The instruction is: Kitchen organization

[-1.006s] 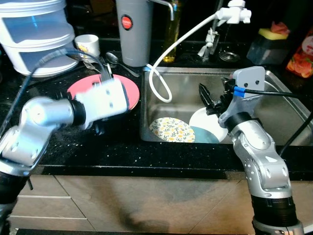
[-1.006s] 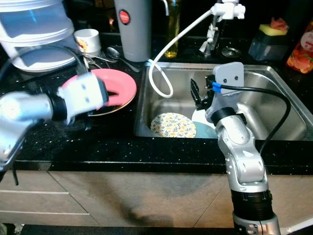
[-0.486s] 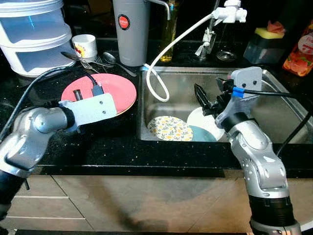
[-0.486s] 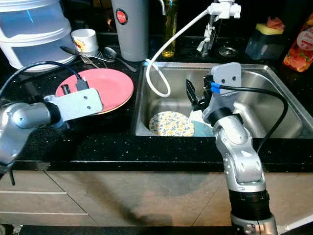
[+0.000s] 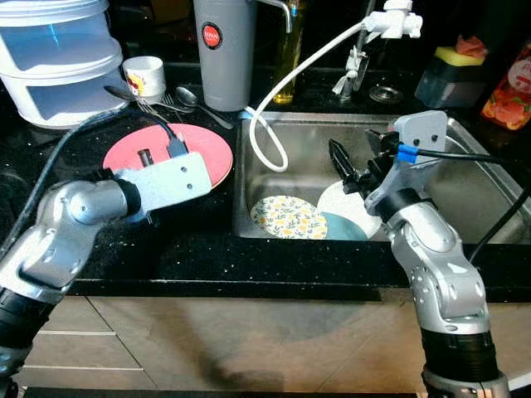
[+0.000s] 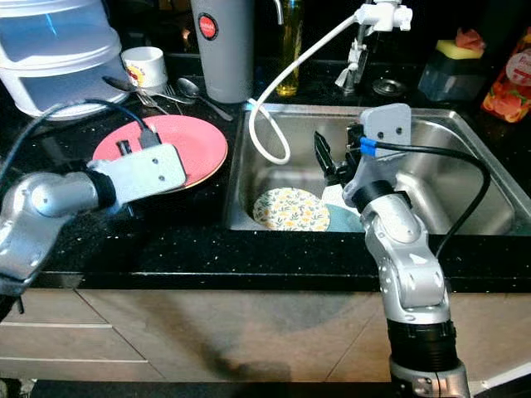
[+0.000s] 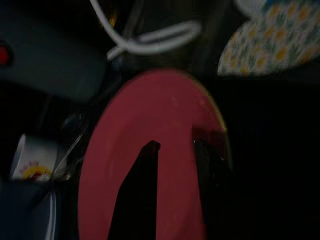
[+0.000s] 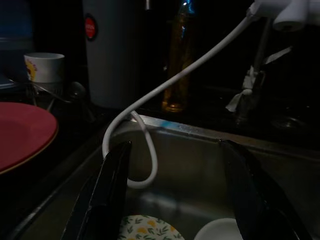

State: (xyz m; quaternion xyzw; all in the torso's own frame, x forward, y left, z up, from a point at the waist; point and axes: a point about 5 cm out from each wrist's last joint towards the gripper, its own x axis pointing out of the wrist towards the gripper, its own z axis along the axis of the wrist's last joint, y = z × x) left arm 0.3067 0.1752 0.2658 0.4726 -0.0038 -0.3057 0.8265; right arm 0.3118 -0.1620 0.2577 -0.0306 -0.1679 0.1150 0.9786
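Pink plate: a pink plate [image 5: 202, 151] is seen flat on the black stone counter [image 5: 166, 249], just left of the sink [image 5: 465, 141]; its near part is covered by the left arm.
Left gripper: the left gripper [image 7: 175, 165] is held over the plate's near side with its two dark fingers parted and nothing between them, as the left wrist view shows; contact with the plate cannot be judged.
Right gripper: the right gripper [image 8: 175, 200] is poised over the sink above the dishes, fingers spread wide and empty.
Sink contents: a floral plate [image 5: 286, 220] and a white-and-teal dish [image 5: 353, 217] are seen on the sink floor, the dish's edge touching or overlapping the floral plate.
Risk, plate: a flat plate on smooth stone is judged hard to pinch; it could be pushed towards the clutter behind it, or dropped if only its rim is caught.
Risk, hose: the white hose [image 5: 270, 141] is looped down into the sink's left side, just beside the right gripper, and could be snagged by a finger or dragged by a lifted dish.
Risk, crockery: chipping is thought possible if the dishes are knocked together.
Clutter behind: a spoon [image 5: 195, 101] and a fork [image 5: 141, 98] are laid just beyond the pink plate, with a small printed cup [image 5: 145, 76] and a grey canister [image 5: 224, 50] close by.
Further off: stacked translucent tubs [image 5: 54, 62] are kept at far left, a yellow-topped sponge holder [image 5: 456, 70] at right.
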